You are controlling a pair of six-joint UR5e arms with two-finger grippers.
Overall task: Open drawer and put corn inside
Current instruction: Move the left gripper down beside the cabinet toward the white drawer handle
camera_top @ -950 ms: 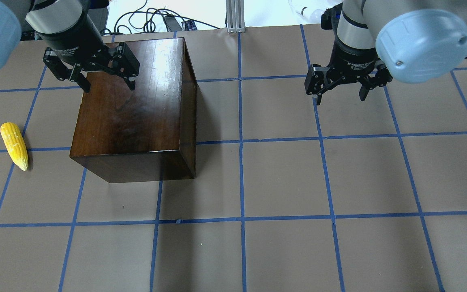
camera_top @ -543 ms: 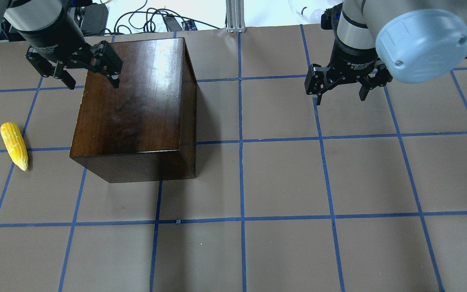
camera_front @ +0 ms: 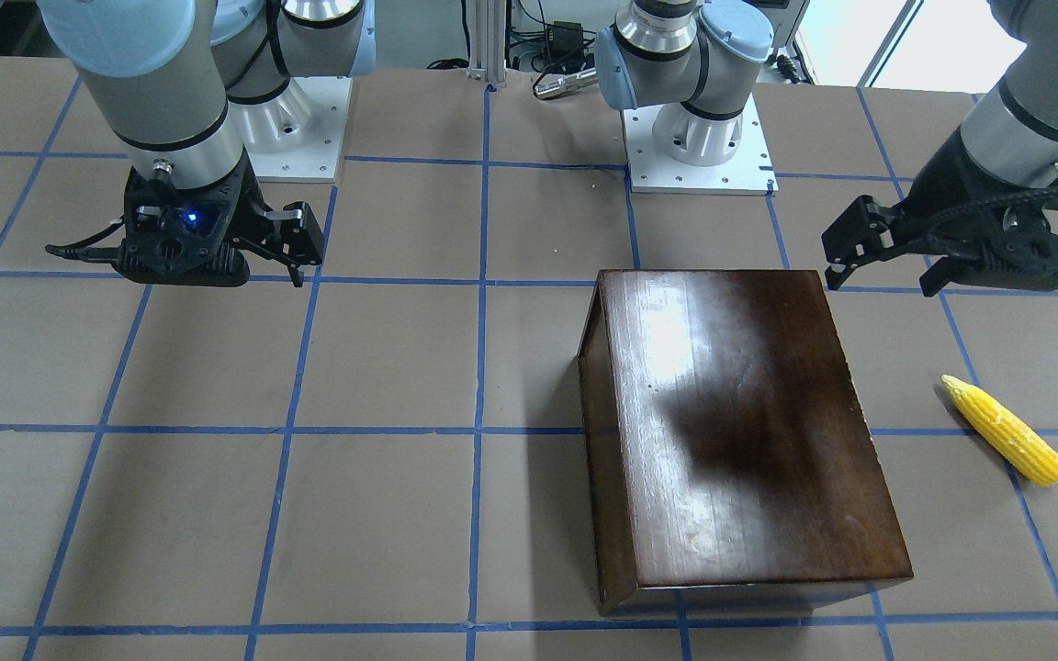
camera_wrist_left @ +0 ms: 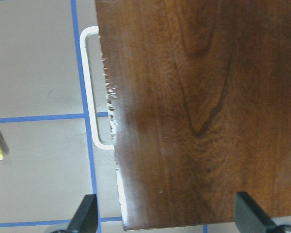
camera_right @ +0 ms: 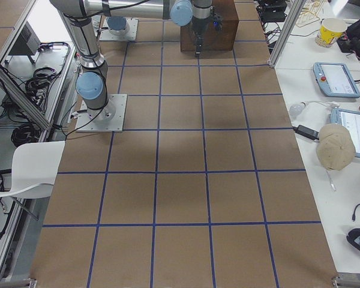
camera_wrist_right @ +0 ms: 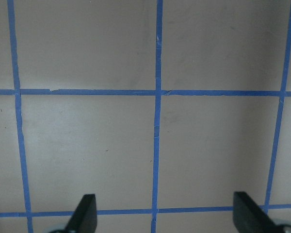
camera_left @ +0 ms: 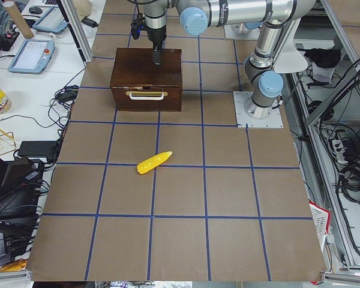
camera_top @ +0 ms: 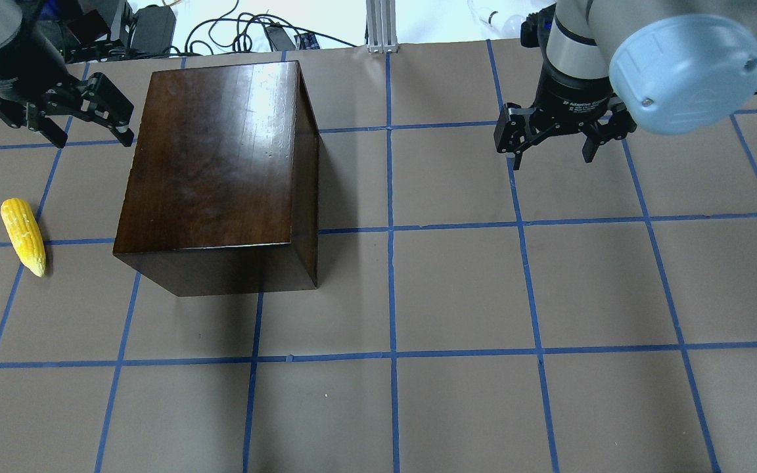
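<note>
The dark-brown wooden box (camera_top: 221, 164) stands left of centre, and the drawer is shut. Its front panel (camera_left: 147, 99) faces the table's left end and carries a white bar handle (camera_wrist_left: 91, 87). The yellow corn (camera_top: 23, 236) lies on the table left of the box, also seen in the front view (camera_front: 1007, 431) and the exterior left view (camera_left: 154, 162). My left gripper (camera_top: 92, 138) is open and empty, hovering above the box's far-left edge. In its wrist view (camera_wrist_left: 167, 218) it straddles that edge above the handle side. My right gripper (camera_top: 551, 157) is open and empty over bare table.
The brown table (camera_top: 457, 295) is marked with a blue tape grid. Cables and an aluminium post (camera_top: 382, 26) lie beyond the far edge. The arm bases (camera_front: 699, 138) stand at the robot's side of the table.
My left gripper has moved left, from over the box's far-left top to above its left edge. The right gripper, box and corn have not moved.
</note>
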